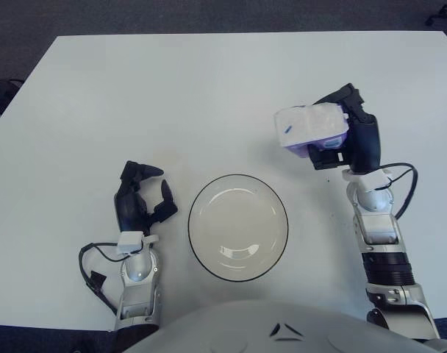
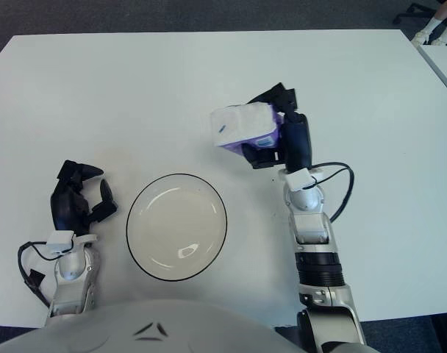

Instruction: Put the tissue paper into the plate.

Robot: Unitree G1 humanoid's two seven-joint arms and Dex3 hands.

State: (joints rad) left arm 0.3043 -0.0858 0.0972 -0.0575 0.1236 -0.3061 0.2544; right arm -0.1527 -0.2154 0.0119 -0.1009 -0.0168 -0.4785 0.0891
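Note:
A white and purple tissue pack (image 1: 309, 129) hangs in the air, held by my right hand (image 1: 340, 134), whose dark fingers are shut on it. The pack is up and to the right of the plate (image 1: 238, 226), a white round dish with a dark rim near the table's front edge. The pack is tilted, its white face toward the left. My left hand (image 1: 140, 201) shows to the left of the plate, its fingers curled and holding nothing.
The white table (image 1: 172, 103) stretches wide behind the plate and both hands. Dark floor shows beyond its far edge. A black cable (image 1: 407, 187) loops beside my right forearm.

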